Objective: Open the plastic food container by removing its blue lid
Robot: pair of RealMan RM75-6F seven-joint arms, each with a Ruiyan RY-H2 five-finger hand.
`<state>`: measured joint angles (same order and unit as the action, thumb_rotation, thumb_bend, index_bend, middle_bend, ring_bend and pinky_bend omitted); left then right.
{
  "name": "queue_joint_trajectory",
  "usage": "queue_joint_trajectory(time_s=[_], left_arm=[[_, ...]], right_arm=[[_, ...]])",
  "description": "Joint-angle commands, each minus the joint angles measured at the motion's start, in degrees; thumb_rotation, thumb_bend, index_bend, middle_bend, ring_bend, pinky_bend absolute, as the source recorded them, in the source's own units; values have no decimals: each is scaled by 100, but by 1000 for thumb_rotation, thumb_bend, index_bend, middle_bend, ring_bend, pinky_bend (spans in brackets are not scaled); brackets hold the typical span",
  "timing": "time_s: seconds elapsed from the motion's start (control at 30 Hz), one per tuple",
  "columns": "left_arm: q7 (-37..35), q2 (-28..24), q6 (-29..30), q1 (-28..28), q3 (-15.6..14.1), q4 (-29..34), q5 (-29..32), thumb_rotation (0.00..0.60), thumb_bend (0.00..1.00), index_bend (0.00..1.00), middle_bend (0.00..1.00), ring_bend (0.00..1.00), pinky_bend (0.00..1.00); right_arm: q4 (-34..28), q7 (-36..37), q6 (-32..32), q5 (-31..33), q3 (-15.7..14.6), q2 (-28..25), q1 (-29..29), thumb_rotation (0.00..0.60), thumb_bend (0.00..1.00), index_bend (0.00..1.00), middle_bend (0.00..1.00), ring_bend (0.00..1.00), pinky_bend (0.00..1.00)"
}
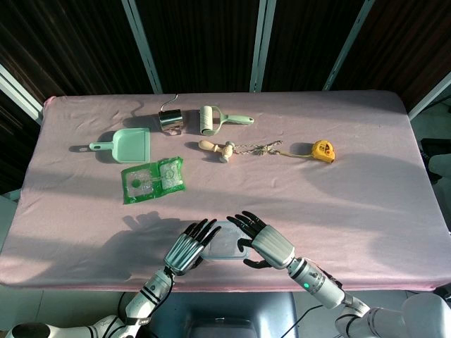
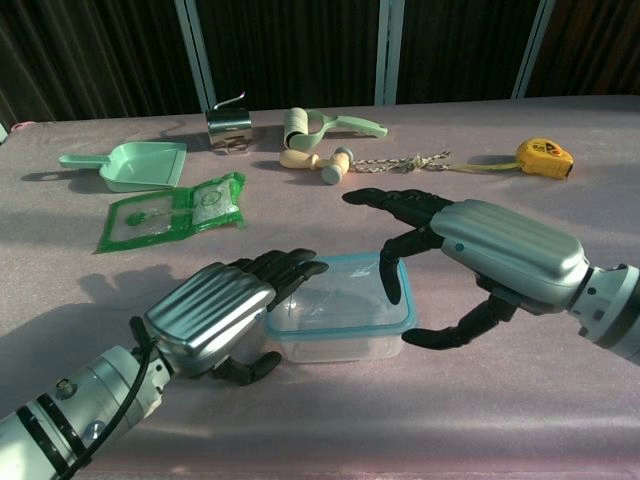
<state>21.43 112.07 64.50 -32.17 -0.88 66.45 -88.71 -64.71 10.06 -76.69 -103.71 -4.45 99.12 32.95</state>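
Note:
The clear plastic food container [image 2: 345, 325] with its blue-rimmed lid [image 2: 400, 330] stands near the table's front edge, also seen in the head view [image 1: 224, 243]. My left hand [image 2: 215, 315] [image 1: 187, 248] lies over its left end, fingers across the rim and thumb against the side wall, holding it. My right hand [image 2: 490, 255] [image 1: 264, 243] arches over the right end with fingers spread. One fingertip points down at the lid's right edge and the thumb reaches low beside the right wall. The lid sits on the container.
Farther back lie a green plastic pouch [image 2: 175, 215], a mint dustpan [image 2: 140, 165], a metal cup [image 2: 228, 128], a lint roller [image 2: 300, 125], a wooden-handled rope [image 2: 330, 162] and a yellow tape measure [image 2: 545, 157]. The pink cloth's front edge [image 1: 232, 285] is nearer to me than my hands.

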Motion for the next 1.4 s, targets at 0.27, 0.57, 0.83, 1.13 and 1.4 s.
queue_joint_trajectory(time_s=[0.27, 0.57, 0.83, 1.13, 1.4], left_arm=[[8, 109, 76, 21, -81, -259, -149, 600, 330, 0, 593, 469, 228], [-60, 176, 107, 33, -105, -413, -226, 600, 330, 0, 594, 469, 229], [-90, 219, 164, 52, -128, -521, -302, 600, 330, 0, 596, 469, 231], [-121, 289, 190, 64, -153, -667, -367, 600, 329, 0, 606, 473, 235], [-113, 306, 193, 67, -148, -710, -390, 600, 330, 0, 611, 475, 238]], right_arm=[[-58, -4, -19, 15, 19, -36, 4, 600, 393, 678, 65, 0, 0], [-97, -9, -4, 35, 29, -63, 11, 600, 431, 698, 69, 0, 0], [-154, -22, 17, 74, 55, -71, 14, 600, 484, 727, 70, 0, 0], [-235, -43, 4, 100, 81, -109, 6, 600, 495, 738, 76, 0, 0], [-283, -30, -31, 108, 109, -140, 2, 600, 497, 743, 77, 0, 0]])
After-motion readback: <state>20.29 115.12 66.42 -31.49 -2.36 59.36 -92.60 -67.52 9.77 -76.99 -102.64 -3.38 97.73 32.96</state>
